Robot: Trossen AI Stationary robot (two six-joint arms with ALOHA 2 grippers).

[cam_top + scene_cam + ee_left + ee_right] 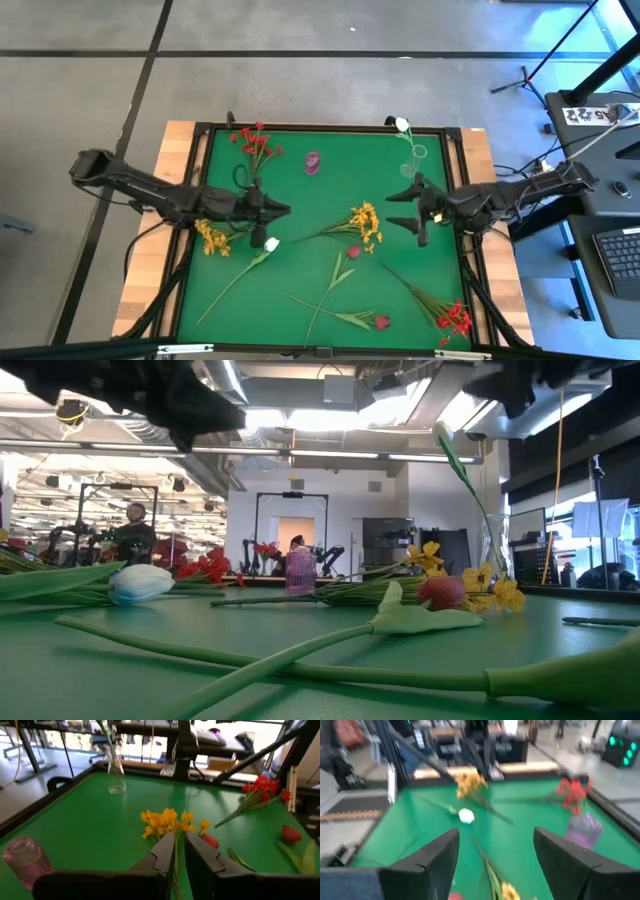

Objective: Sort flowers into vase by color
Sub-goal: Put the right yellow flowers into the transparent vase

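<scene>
Table (pixel 330 180) first: a green mat with wooden edges, both arms reaching in from the sides and flowers scattered over most of it.

My left gripper (pixel 280 210) sits left of centre, its fingers drawn almost together but empty, with a thin green stem (pixel 176 865) lying on the mat beyond them. I can't say for certain which flower that stem belongs to. My guess is the yellow cluster (pixel 212 238) at centre.

My right gripper (pixel 398 209) hangs over the right-middle of the mat, jaws spread wide and empty, waiting.

At the back right stands a clear vase (pixel 418 153) with one white flower (pixel 403 125) in it. A pink glass (pixel 313 162) stands at back centre. A red cluster (pixel 255 140) is at the back left, but whether it stands in anything I cannot tell.

Loose on the mat are:
- two yellow clusters, one at centre and one under the left arm
- a white bud (pixel 271 244) just in front of the left gripper
- two dark red buds (pixel 353 251)
- another red cluster (pixel 455 318) at the front right

I judge the sort is early, in the pick-up step. Next I need to reach down and grasp a flower, confirm the colour, then carry the flower to its matching vessel and thread the stem into the narrow mouth without tipping it.
</scene>
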